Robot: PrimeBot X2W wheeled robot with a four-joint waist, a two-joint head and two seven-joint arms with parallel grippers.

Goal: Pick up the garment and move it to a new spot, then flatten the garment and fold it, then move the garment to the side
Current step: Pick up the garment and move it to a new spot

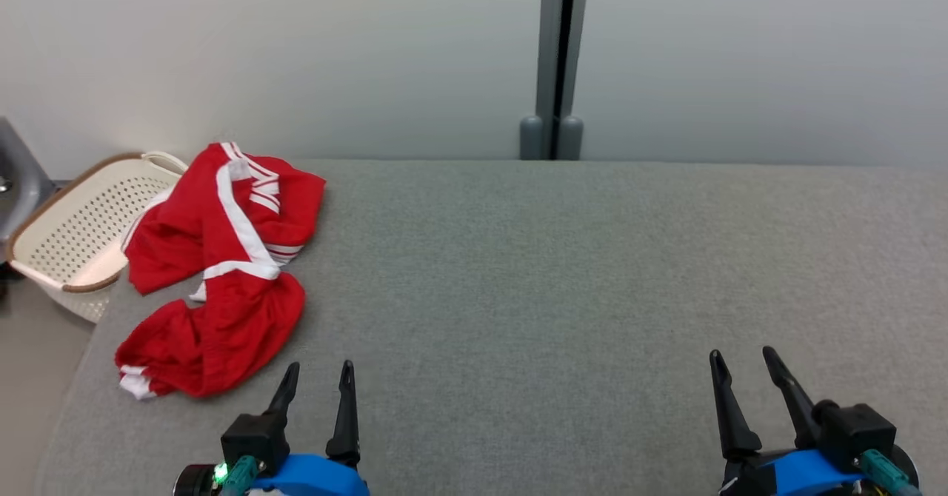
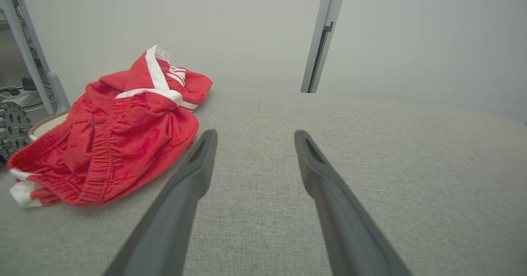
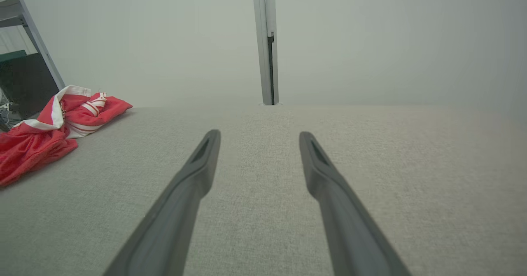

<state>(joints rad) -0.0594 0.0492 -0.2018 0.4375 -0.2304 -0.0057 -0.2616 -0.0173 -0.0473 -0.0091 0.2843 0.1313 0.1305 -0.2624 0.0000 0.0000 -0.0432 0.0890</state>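
The garment (image 1: 218, 274) is red with white stripes and lies crumpled at the left end of the grey table (image 1: 563, 281), part of it draped over a basket rim. My left gripper (image 1: 319, 369) stands open near the table's front edge, just right of the garment's near end and apart from it. In the left wrist view the garment (image 2: 111, 140) lies left of my open left gripper (image 2: 254, 134). My right gripper (image 1: 743, 354) is open at the front right with nothing between its fingers. From the right wrist, the garment (image 3: 49, 127) sits far left of my right gripper (image 3: 258, 134).
A cream perforated basket (image 1: 78, 222) stands off the table's left end, partly under the garment. A grey post (image 1: 555, 66) rises behind the table's far edge against the pale wall. Bare grey cloth stretches across the table's middle and right.
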